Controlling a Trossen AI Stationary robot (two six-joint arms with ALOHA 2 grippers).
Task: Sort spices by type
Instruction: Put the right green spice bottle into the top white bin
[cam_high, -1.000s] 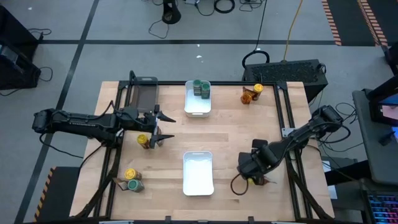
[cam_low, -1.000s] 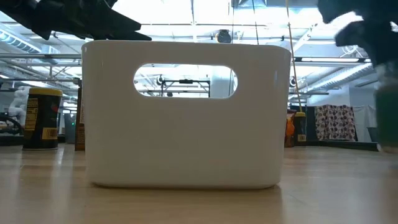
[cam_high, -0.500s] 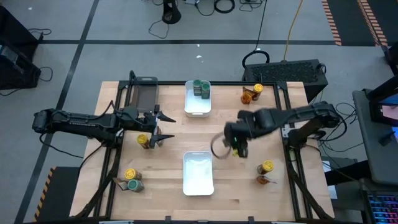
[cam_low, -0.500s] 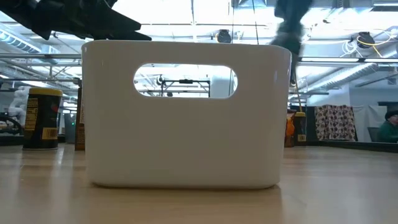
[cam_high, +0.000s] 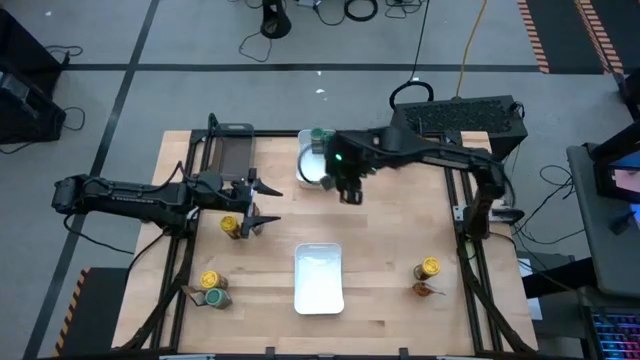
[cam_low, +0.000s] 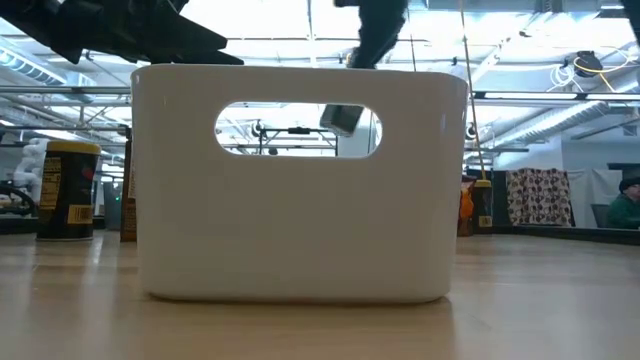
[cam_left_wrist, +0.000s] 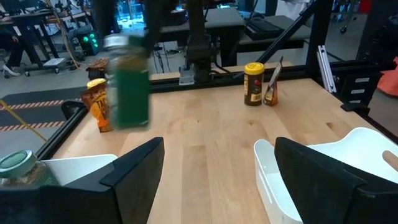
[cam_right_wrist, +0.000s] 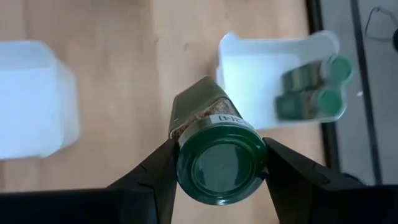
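My right gripper (cam_high: 348, 185) hangs over the table at the right side of the far white bin (cam_high: 305, 178), shut on a green-lidded jar (cam_right_wrist: 219, 163). Two green-lidded jars (cam_right_wrist: 314, 88) lie in that bin. My left gripper (cam_high: 272, 204) is open and waits at the table's left, next to a yellow-lidded jar (cam_high: 231, 225). More spices stand on the wood. A yellow jar and a green jar (cam_high: 212, 288) are near left, a yellow jar (cam_high: 429, 267) and a packet (cam_high: 422, 290) are near right, and a yellow jar with a packet (cam_high: 405, 150) is far right. My right gripper pinches the green-lidded jar at its lid end (cam_right_wrist: 186, 163), one finger (cam_right_wrist: 158, 174) on each side of the lid. It comes from above. The jar is lifted clear and points down below the fingers, tilted, with its bottom (cam_low: 342, 118) in the air.
The near white bin (cam_high: 318, 252) stands at the table's middle near side and fills the low view. A dark grey tray (cam_high: 230, 150) lies at the far left. Bare wood lies between the two bins and toward the right.
My right gripper, shut on the green-lidded jar throughout, has risen from the table's near right, swung fast toward the far edge and leftward, and now hangs beside the far bin. The yellow jar and packet at near right stayed behind.
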